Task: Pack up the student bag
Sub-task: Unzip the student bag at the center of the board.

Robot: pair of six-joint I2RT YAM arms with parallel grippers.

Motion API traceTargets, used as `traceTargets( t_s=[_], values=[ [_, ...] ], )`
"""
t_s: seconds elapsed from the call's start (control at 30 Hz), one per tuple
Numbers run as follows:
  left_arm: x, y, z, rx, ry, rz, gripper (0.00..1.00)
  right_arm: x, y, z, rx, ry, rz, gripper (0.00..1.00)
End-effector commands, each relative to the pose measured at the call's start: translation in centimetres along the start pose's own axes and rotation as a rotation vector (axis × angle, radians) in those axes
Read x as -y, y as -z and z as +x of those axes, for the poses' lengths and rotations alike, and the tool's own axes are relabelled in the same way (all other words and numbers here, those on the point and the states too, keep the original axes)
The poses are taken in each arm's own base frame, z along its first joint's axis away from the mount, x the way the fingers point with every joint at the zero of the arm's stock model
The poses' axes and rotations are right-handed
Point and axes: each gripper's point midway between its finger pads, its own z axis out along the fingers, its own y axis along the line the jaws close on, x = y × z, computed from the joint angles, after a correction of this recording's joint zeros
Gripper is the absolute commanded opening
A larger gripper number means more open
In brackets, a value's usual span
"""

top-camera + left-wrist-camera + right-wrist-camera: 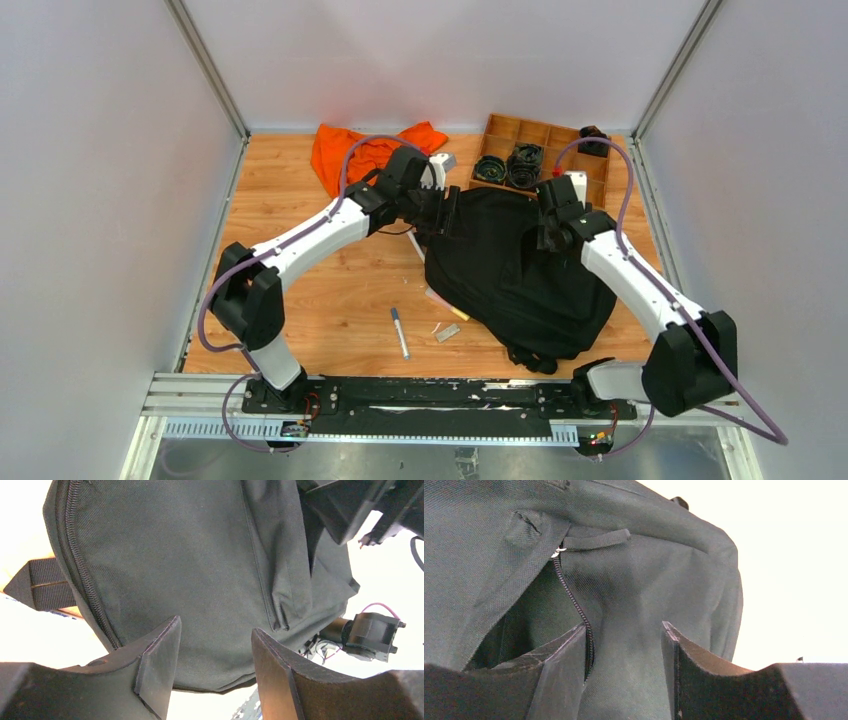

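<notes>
The student bag (510, 270), a large black backpack, lies on the wooden table right of centre. My left gripper (447, 212) is at the bag's upper left edge. In the left wrist view it (215, 625) is open, and the bag's side (190, 555) with its zipper (80, 565) lies just beyond the fingertips. My right gripper (553, 238) is on the bag's upper right part. In the right wrist view it (624, 627) is closing on a fold of the bag's fabric (649, 580) beside the open zipper edge (571, 592). The dark opening (509, 635) shows to the left.
An orange cloth (365, 150) lies at the back. A wooden compartment tray (545, 130) at the back right holds black coiled items (508, 165). A marker (400, 332), a small flat piece (447, 332) and a pen (447, 306) lie near the bag's left side.
</notes>
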Motion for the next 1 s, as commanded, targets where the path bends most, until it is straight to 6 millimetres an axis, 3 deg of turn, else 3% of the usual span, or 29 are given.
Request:
traceTargets(
  t_s=[0.0, 0.13, 0.3, 0.4, 0.5, 0.6, 0.73, 0.83, 0.97],
  values=[
    [0.6, -0.6, -0.1, 0.000, -0.009, 0.029, 0.60, 3.0, 1.6, 0.1, 0.014, 0.042, 0.089, 0.56],
    [0.7, -0.3, -0.1, 0.006, -0.007, 0.028, 0.59, 3.7, 1.5, 0.5, 0.006, 0.051, 0.109, 0.56],
    [0.4, 0.0, 0.4, 0.010, -0.008, 0.014, 0.60, 1.6, 2.3, 0.3, -0.017, 0.035, -0.024, 0.51],
    [0.5, 0.3, 0.4, 0.012, 0.000, 0.014, 0.60, 0.6, 2.8, 0.5, -0.033, 0.021, -0.087, 0.34],
    [1.3, 0.9, 0.1, 0.030, -0.010, 0.023, 0.60, 1.0, 3.0, 1.0, -0.046, 0.025, -0.071, 0.21],
    [1.6, 1.5, 0.0, 0.037, -0.031, 0.014, 0.60, 1.7, 3.4, 0.8, -0.034, 0.038, -0.053, 0.00],
    [1.2, 2.1, 0.2, 0.035, -0.035, -0.020, 0.60, 2.2, 5.0, -0.9, 0.029, 0.042, -0.067, 0.00],
    [-0.7, 2.8, -0.1, 0.072, 0.014, -0.138, 0.60, 2.3, 5.7, -1.7, 0.068, 0.051, -0.084, 0.00],
    [-6.3, 4.2, 0.8, 0.133, 0.126, -0.418, 0.59, 1.8, 5.5, -1.3, 0.060, 0.056, -0.113, 0.00]
  ],
)
